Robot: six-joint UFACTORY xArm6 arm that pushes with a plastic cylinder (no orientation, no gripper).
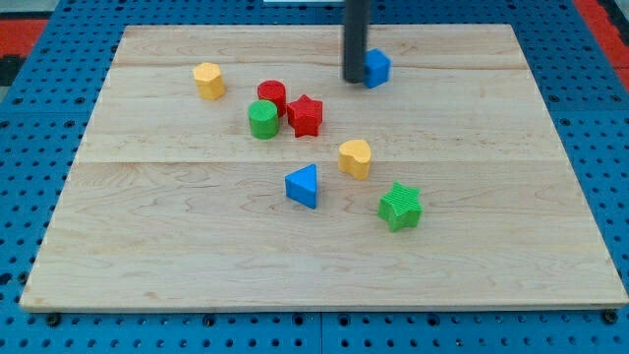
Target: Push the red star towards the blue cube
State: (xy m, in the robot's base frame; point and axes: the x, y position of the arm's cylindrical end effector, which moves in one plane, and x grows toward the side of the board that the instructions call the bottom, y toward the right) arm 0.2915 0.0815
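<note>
The red star point(306, 115) lies on the wooden board point(491, 226), left of centre in the upper half. The blue cube point(376, 68) sits near the view's top, up and to the right of the star. My tip point(354, 79) rests on the board right against the blue cube's left side, well apart from the red star, which lies below and to its left.
A red cylinder point(271, 95) and a green cylinder point(262, 119) sit just left of the red star. A yellow block point(208, 80) is at upper left, another yellow block point(355, 157) near centre, a blue triangle point(304, 186) below it, a green star point(400, 206) at lower right.
</note>
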